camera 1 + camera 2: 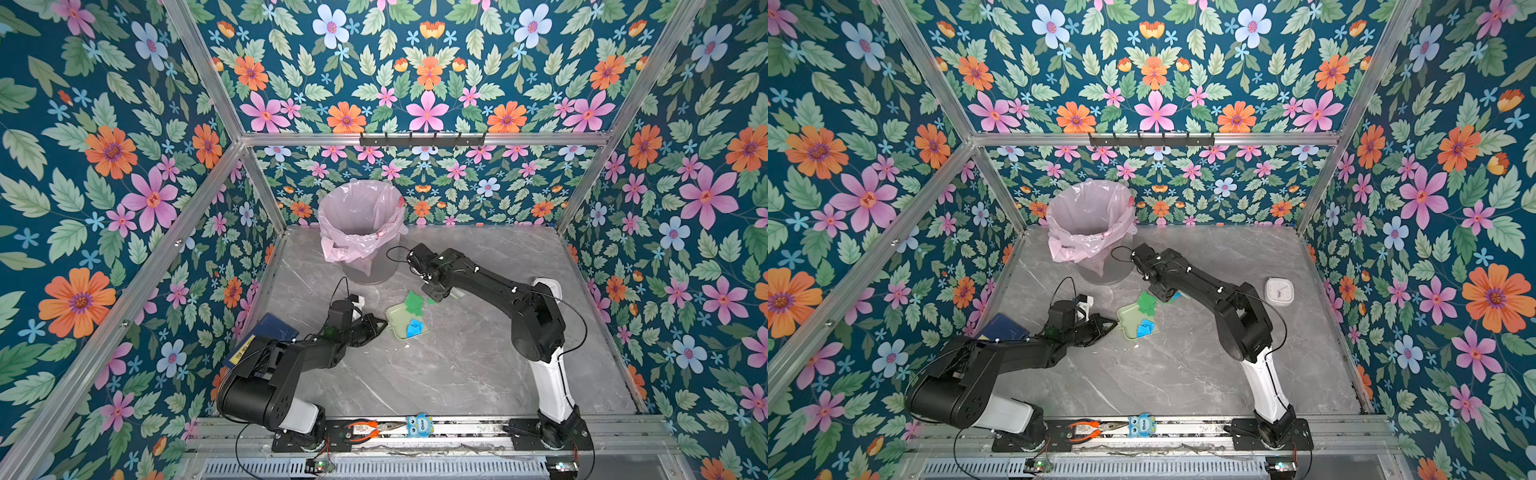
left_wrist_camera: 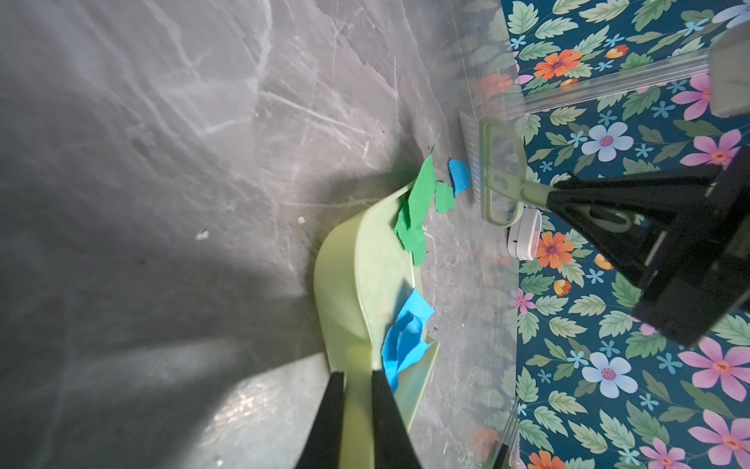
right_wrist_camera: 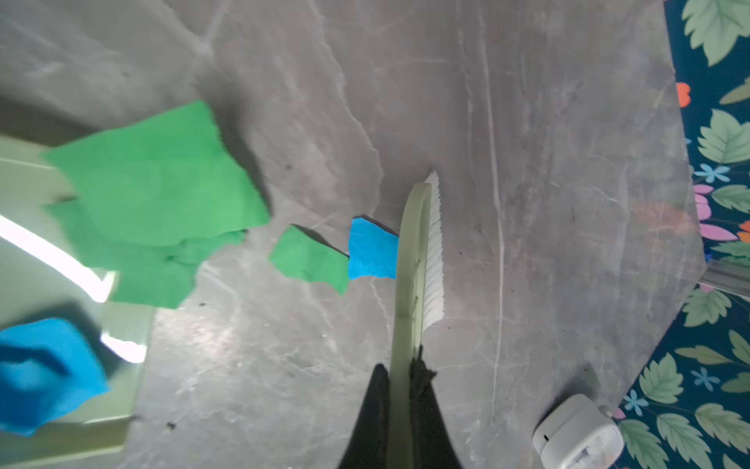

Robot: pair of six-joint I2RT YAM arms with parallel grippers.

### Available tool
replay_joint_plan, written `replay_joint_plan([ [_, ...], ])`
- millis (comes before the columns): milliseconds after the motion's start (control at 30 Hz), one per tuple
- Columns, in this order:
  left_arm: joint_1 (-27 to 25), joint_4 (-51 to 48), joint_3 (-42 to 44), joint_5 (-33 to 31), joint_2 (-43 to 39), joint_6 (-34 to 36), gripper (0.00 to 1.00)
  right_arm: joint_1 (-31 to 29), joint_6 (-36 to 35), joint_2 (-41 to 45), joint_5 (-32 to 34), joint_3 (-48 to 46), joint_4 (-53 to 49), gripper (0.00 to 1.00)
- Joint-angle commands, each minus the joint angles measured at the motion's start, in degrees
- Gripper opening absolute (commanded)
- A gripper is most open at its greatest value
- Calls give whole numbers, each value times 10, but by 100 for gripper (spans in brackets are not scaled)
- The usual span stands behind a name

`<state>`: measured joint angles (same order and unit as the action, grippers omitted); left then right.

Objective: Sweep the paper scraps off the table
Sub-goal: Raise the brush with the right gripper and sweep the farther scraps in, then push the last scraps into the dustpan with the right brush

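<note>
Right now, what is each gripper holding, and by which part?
Left gripper is shut on the dustpan, by its handle. Right gripper is shut on the brush, by its handle end.

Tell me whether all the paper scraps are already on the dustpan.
No: a small green scrap and a blue scrap lie on the table by the brush.

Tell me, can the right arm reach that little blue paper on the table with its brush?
Probably yes: the brush in the right fingers sits right beside the blue scrap, with nothing between them.
</note>
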<state>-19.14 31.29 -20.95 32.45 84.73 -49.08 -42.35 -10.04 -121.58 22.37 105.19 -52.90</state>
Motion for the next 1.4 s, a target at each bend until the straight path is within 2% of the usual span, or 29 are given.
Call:
replay_joint_plan([
  [0, 1, -15, 0, -11, 6, 8, 0, -20, 6, 6, -55, -2, -3, 0],
  [500, 1, 21, 13, -7, 20, 0, 0, -78, 40, 16, -112, 28, -44, 0],
  [600, 1, 28, 15, -6, 24, -2, 0, -79, 63, 25, -147, 32, -41, 0],
  [933, 1, 37, 24, -5, 19, -3, 0, -21, 171, 131, -178, -21, -1, 0],
  [1100, 1, 57, 28, 2, 24, -5, 0, 7, 192, 168, -139, -64, -3, 0],
  [1367, 1, 183, 46, 66, 44, -50, 0, 20, 212, 219, -126, -143, 19, 0],
])
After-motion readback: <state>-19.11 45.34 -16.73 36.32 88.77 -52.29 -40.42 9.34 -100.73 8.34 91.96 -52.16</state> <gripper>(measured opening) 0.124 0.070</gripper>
